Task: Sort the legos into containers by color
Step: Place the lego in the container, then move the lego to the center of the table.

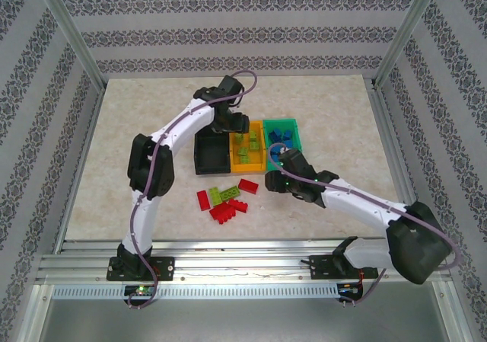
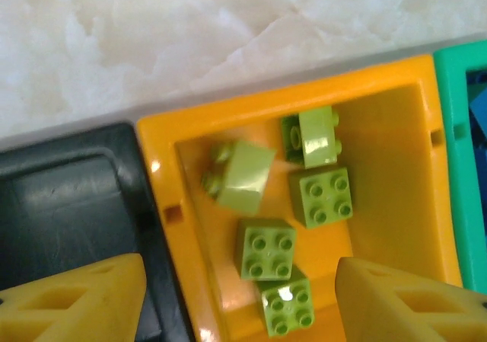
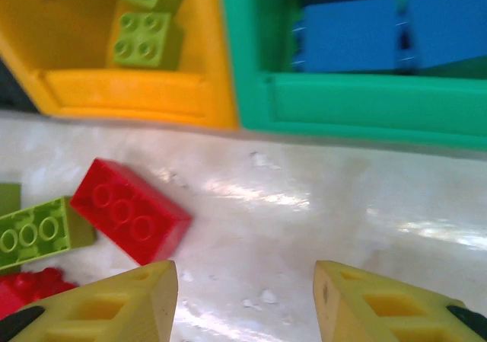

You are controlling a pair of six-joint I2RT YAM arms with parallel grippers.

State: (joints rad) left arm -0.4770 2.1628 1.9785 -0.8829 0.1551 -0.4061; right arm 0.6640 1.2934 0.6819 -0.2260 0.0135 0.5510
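Three bins stand side by side: black [image 1: 211, 153], orange [image 1: 259, 139] and green [image 1: 293, 124]. Several lime bricks [image 2: 266, 248] lie in the orange bin [image 2: 156, 140], and blue bricks [image 3: 346, 33] fill the green bin [image 3: 358, 110]. My left gripper [image 2: 240, 300] hangs open over the orange bin, nothing between its yellow fingers [image 2: 396, 300]. My right gripper [image 3: 243, 300] is open just above bare table in front of the bins, with a red brick [image 3: 129, 211] to its left. On the table lie red bricks [image 1: 229, 209] and two lime bricks [image 1: 223, 194].
The black bin [image 2: 68, 197] looks empty in the left wrist view. The loose bricks cluster in front of the bins, between the two arms. Patterned walls and metal posts enclose the marble table [image 1: 137, 129], with wide free room at left and right.
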